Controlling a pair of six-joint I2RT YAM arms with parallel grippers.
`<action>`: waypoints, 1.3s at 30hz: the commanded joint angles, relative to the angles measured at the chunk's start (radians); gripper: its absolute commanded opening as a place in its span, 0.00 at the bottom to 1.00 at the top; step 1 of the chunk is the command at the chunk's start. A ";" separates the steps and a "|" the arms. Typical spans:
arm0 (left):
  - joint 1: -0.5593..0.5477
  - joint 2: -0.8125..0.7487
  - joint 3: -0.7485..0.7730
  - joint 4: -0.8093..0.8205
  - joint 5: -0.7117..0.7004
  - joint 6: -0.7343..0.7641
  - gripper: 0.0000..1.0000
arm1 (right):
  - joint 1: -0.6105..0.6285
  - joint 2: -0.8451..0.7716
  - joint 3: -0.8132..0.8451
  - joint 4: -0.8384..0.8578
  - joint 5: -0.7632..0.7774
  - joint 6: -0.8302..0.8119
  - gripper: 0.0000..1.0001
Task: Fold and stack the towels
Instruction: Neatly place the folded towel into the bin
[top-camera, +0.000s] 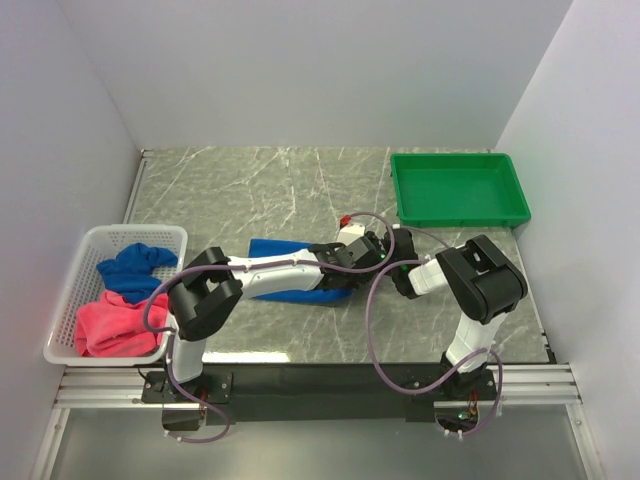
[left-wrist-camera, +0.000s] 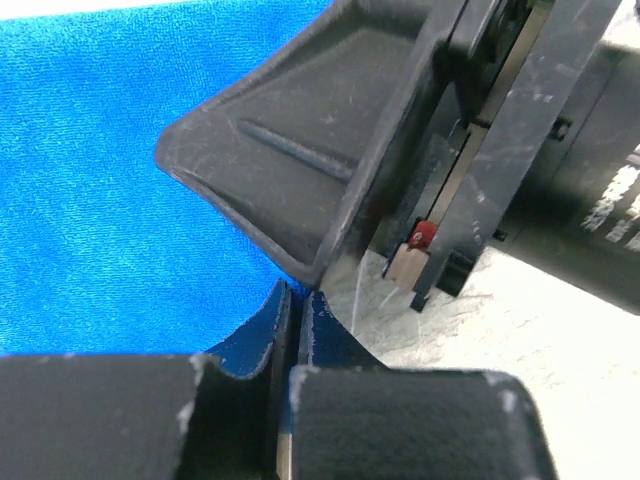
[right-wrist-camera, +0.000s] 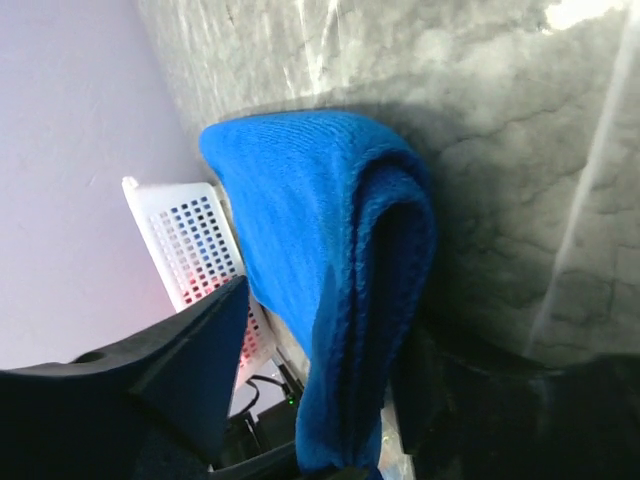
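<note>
Item: one royal blue towel (top-camera: 285, 272), half-folded, lying flat just ahead of the arm bases at the centre of the marble table (top-camera: 250, 190), long axis running nine to three o'clock. Left gripper (left-wrist-camera: 288, 340): fingers pressed together on a pinch of the cloth at the towel's three o'clock end, with dark blue terry showing between the pads. Right gripper (right-wrist-camera: 340, 340): jaws apart and set astride the doubled, rolled edge of the same towel. One finger (right-wrist-camera: 195, 370) stood clear of the cloth, with a gap visible. The other was in shadow close beside the cloth, so no grip was yet made. The two grippers stood very near each other, almost touching in the left wrist view. Handling note, as a judgement: the fold looked part done. The right jaws ought to have taken both layers squarely before any lift. The left hand should have let go, leaving the towel to the right hand. The likely faults were catching a single layer and knocking finger against finger. Further items, at nine o'clock: a white lattice basket (top-camera: 75, 290) holding a second blue towel (top-camera: 135, 265) and a pink-red towel (top-camera: 108, 322), both crumpled and unfolded. Farthest, at about one o'clock: a green tray (top-camera: 455, 190), with nothing seen in it.
</note>
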 joint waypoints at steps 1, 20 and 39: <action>0.008 -0.002 0.046 0.035 0.026 -0.028 0.01 | 0.017 0.029 0.010 -0.058 0.039 -0.015 0.60; 0.056 -0.114 -0.028 0.074 0.109 -0.050 0.84 | 0.004 -0.013 0.197 -0.392 0.058 -0.287 0.00; 0.560 -0.723 -0.336 -0.054 0.259 0.209 0.99 | -0.127 0.133 0.948 -1.181 0.262 -0.917 0.00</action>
